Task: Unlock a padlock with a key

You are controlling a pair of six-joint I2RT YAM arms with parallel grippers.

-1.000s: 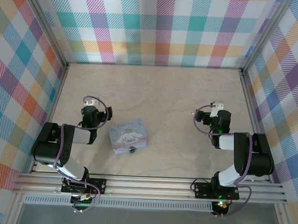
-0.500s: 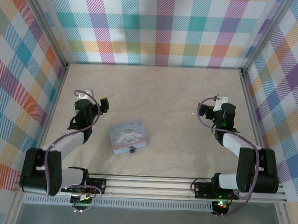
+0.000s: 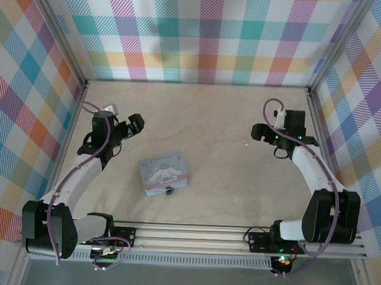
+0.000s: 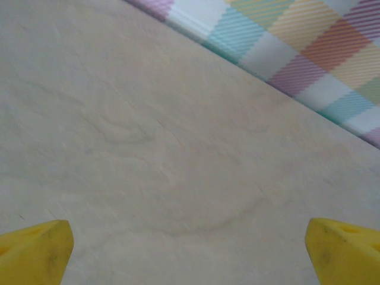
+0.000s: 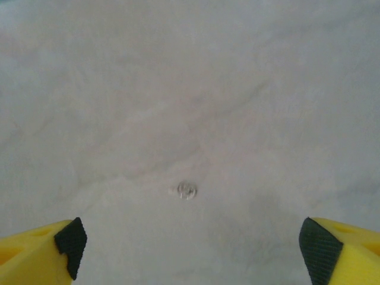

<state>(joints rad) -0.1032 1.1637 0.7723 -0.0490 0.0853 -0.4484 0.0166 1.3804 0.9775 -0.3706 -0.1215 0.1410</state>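
Note:
The padlock [image 3: 168, 192], tiny and dark blue, hangs at the near edge of a pale blue tin [image 3: 165, 172] in the middle of the table. A small silvery key [image 3: 245, 144] lies on bare table to the tin's right; the right wrist view has the key [image 5: 186, 190] lying flat just ahead of the jaws. My right gripper [image 3: 259, 133] [image 5: 193, 249] hovers close to the key's right, open, with nothing between its fingers [image 5: 72, 238]. My left gripper [image 3: 131, 125] [image 4: 190, 255] is open over bare table, up and left of the tin, its fingertips [image 4: 37, 249] wide apart.
Checked walls [image 3: 202, 34] close in the table on three sides, and the back wall's foot [image 4: 285, 77] runs not far ahead of the left gripper. An aluminium rail [image 3: 192, 235] with the arm bases runs along the near edge.
Both arms have stretched out from folded poses. The left gripper rose and moved slightly back, away from the tin. The right gripper moved toward the back, staying just right of the key.

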